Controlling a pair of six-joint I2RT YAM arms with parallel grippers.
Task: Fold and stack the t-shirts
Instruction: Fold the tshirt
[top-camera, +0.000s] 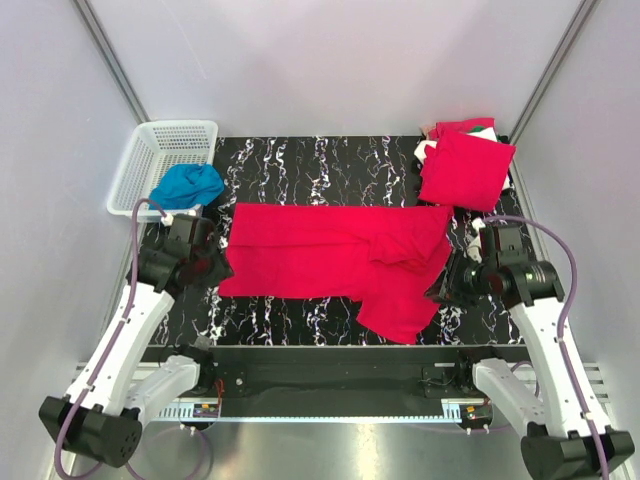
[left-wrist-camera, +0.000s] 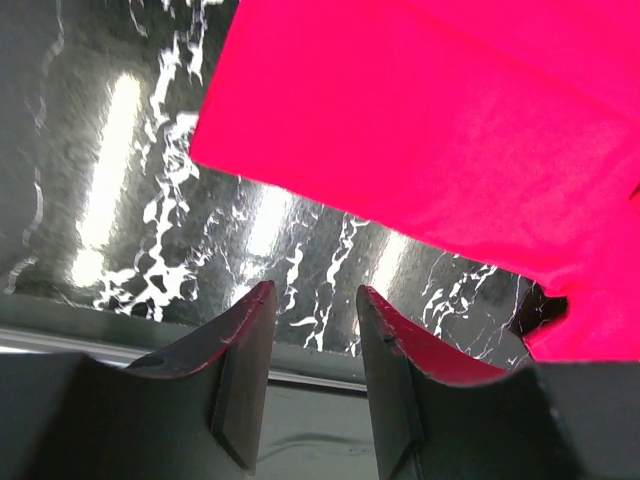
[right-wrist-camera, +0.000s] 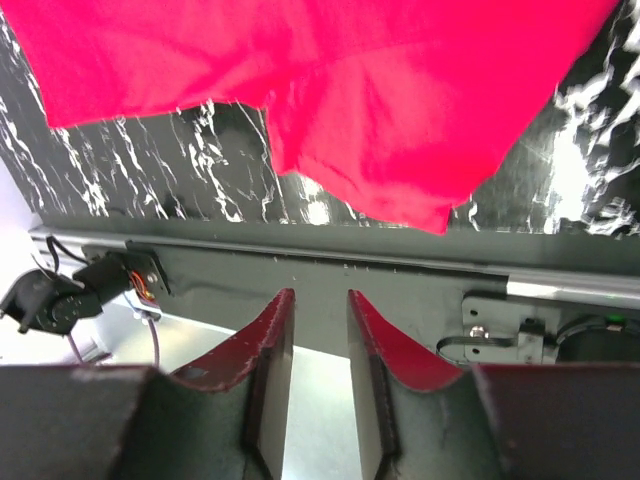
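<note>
Red t-shirt (top-camera: 320, 255) spread across desk (top-camera: 300, 160), folded t-shirts (top-camera: 465, 168) at far-right corner, left pincer (left-wrist-camera: 312, 300) and right pincer (right-wrist-camera: 320, 300) parted, empty

Bright, even overhead light is falling; glare is streaking the glossy table (left-wrist-camera: 110, 150) by its near corners; the red t-shirt (left-wrist-camera: 450, 130) is oversaturating.

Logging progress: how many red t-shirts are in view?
2 clearly: a spread t-shirt at centre, a folded t-shirt at the far right corner. Red, white and green edges beneath it suggest more, partly hidden.
</note>
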